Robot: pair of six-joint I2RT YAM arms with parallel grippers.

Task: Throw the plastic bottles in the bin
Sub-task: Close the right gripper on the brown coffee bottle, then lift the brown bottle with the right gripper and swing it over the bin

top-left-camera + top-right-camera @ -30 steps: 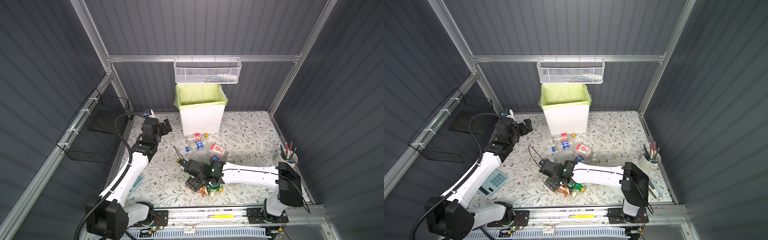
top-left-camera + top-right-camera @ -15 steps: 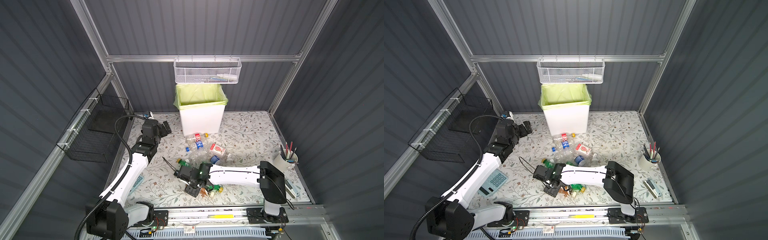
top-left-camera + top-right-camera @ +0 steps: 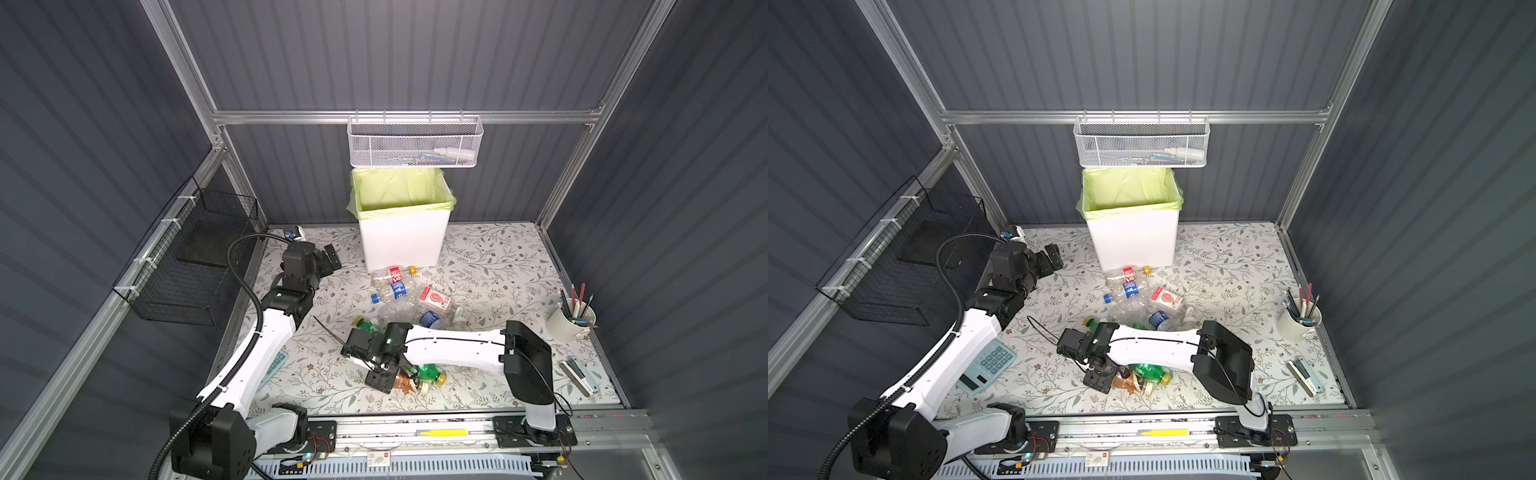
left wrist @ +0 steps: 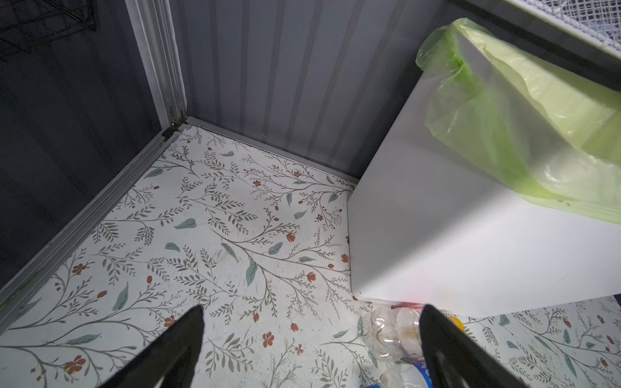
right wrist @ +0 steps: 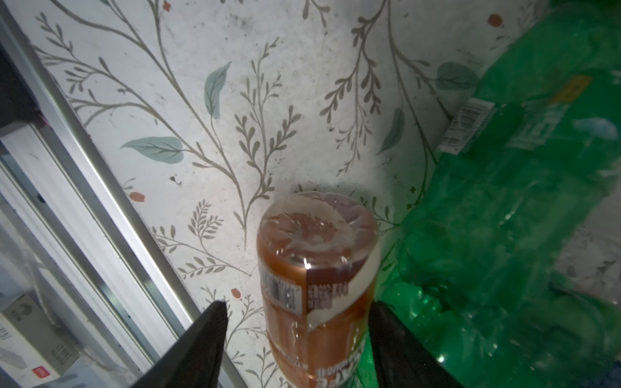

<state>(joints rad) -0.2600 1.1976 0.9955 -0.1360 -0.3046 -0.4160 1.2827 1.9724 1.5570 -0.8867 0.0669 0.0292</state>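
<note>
right tool (image 5: 297,314) straddles the amber bottle (image 5: 316,255) beside a green bottle (image 5: 504,201)

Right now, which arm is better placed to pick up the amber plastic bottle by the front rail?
Right. The right gripper straddles the amber plastic bottle, jaws open around it. The left gripper hangs open beside the tall white plastic bin, away from that bottle.

Colours on the flowered counter (image 3: 490,266)
It is white with grey-green twigs, teal leaves and small red-brown flowers; white bin (image 3: 401,241), yellow-green liner (image 3: 399,195); amber bottle (image 5: 316,242) with white-brown label (image 5: 322,289); green bottle (image 5: 504,218).
</note>
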